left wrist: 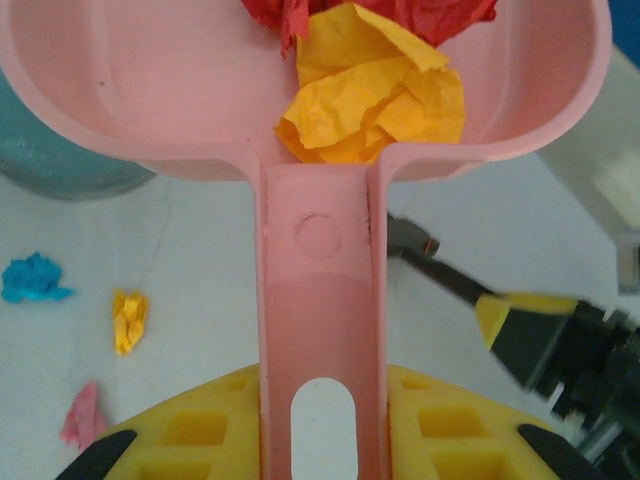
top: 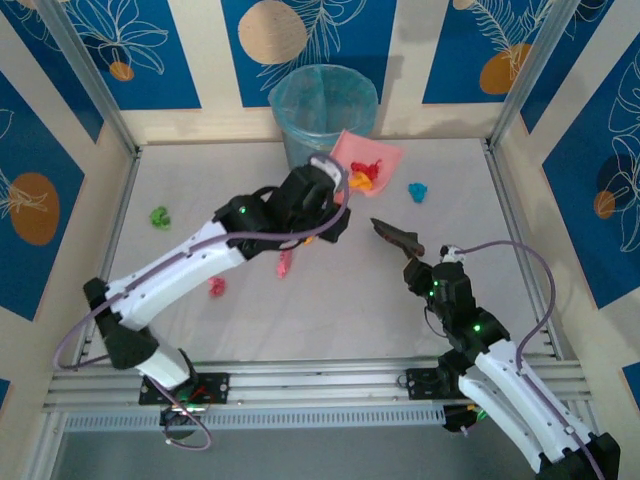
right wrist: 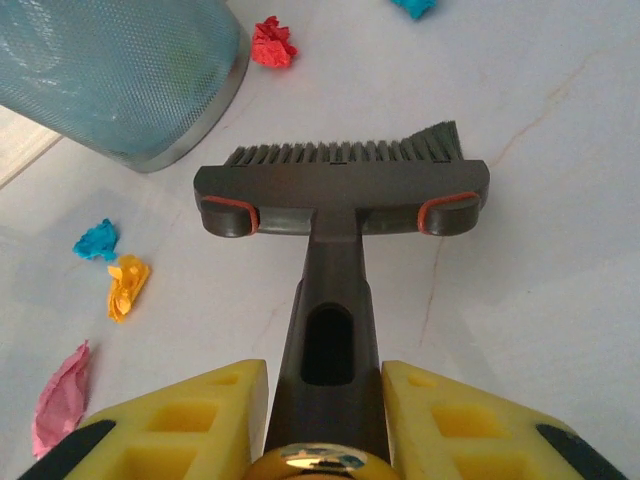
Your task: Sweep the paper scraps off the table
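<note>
Above the table (top: 330,310), in the overhead view, the left gripper (top: 335,197) pinches the handle of a pink dustpan (top: 372,158). It holds the tray just ahead of itself beside a blue mesh bin (top: 322,100), probably ready to tip the load in. The right gripper (top: 425,262) is clamped on a dark brush (top: 395,235) that points ahead toward the pan. Loose paper scraps (top: 160,215) lie on both sides of the left arm. In the left wrist view, yellow fingers (left wrist: 200,440) squeeze the pan's handle. Yellow and red scraps rest in the tray ahead, kept in by its raised rim, and cyan, yellow and pink bits lie on the table to the fingers' left. In the right wrist view, the fingers (right wrist: 190,420) press on the brush handle with the bristles level ahead. The bin stands ahead-left, and cyan, orange and pink scraps wait to the left, unswept.
</note>
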